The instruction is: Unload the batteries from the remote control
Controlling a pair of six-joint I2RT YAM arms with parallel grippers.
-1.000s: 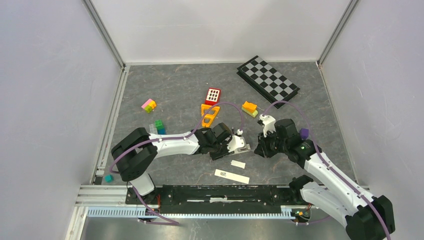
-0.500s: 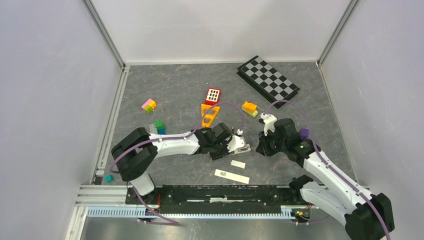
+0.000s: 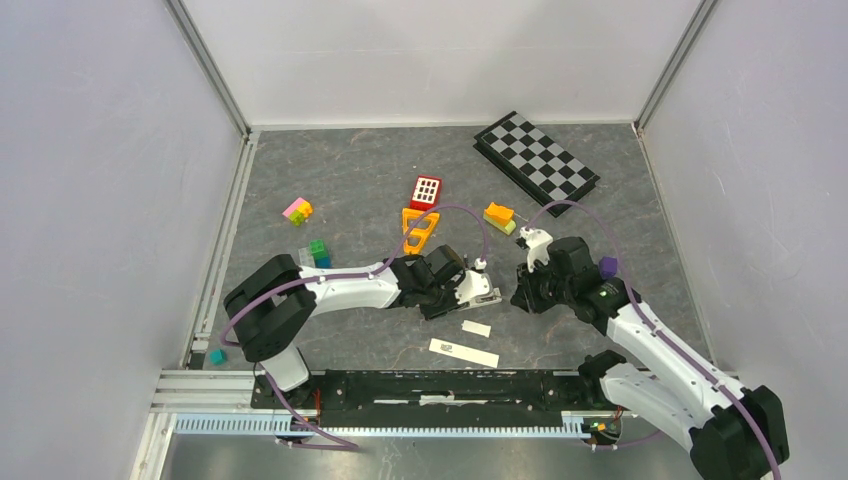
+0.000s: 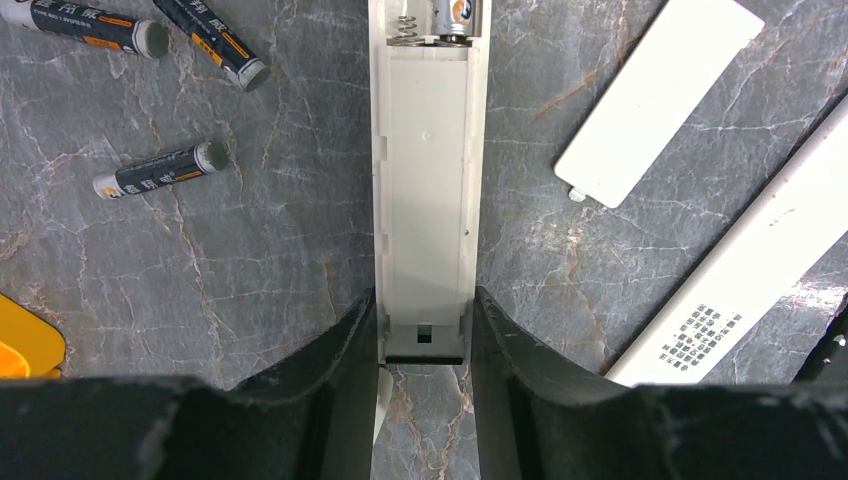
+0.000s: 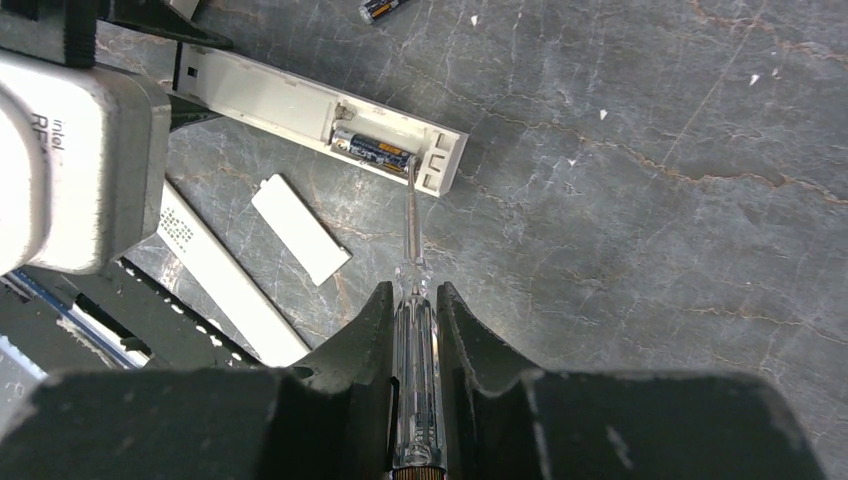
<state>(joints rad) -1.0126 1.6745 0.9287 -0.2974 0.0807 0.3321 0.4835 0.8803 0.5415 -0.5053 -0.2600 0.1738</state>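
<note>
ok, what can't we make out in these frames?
- Left wrist: the top edge cuts off the remote's bay; only one battery end shows.
- Right wrist: whether the screwdriver tip is under the battery or just touching it.
- Top external: loose batteries are too small, or behind the left arm.

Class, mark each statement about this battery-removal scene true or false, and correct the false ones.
1. The left gripper holds the remote. True.
2. The right gripper is empty. False: its jaws grip a screwdriver.
3. The remote has no cells left in it. False: one battery sits inside.
4. Three loose batteries lie on the table. True.
5. The battery cover is off the remote. True.
</note>
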